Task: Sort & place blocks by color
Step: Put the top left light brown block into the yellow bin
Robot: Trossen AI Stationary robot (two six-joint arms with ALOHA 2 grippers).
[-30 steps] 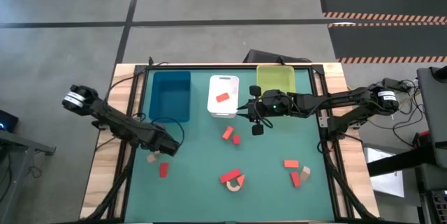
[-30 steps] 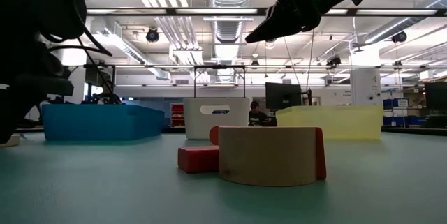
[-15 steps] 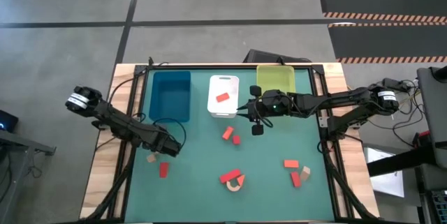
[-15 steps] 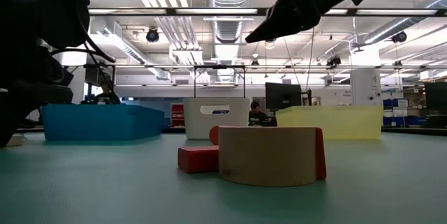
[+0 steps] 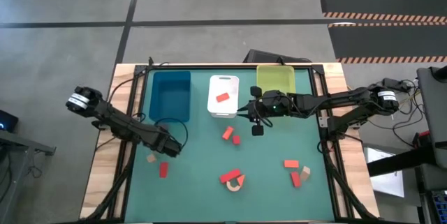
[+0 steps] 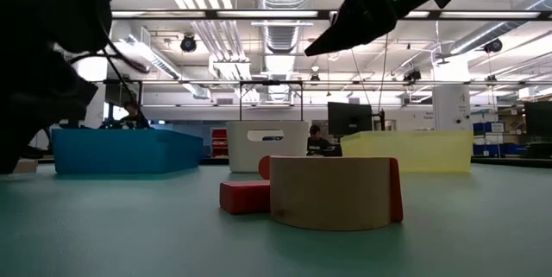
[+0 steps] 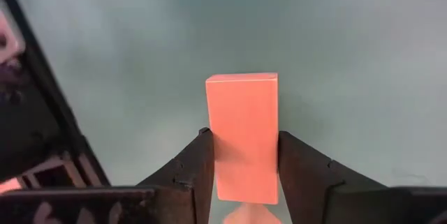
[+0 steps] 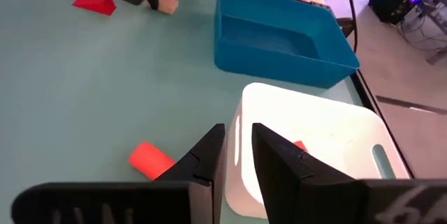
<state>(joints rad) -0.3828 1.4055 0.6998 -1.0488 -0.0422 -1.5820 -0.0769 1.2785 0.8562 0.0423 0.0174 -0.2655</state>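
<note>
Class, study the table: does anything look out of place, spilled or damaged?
Nothing stands out. Loose blocks lie scattered on the mat, one red block sits in the white tray, all trays upright.
</note>
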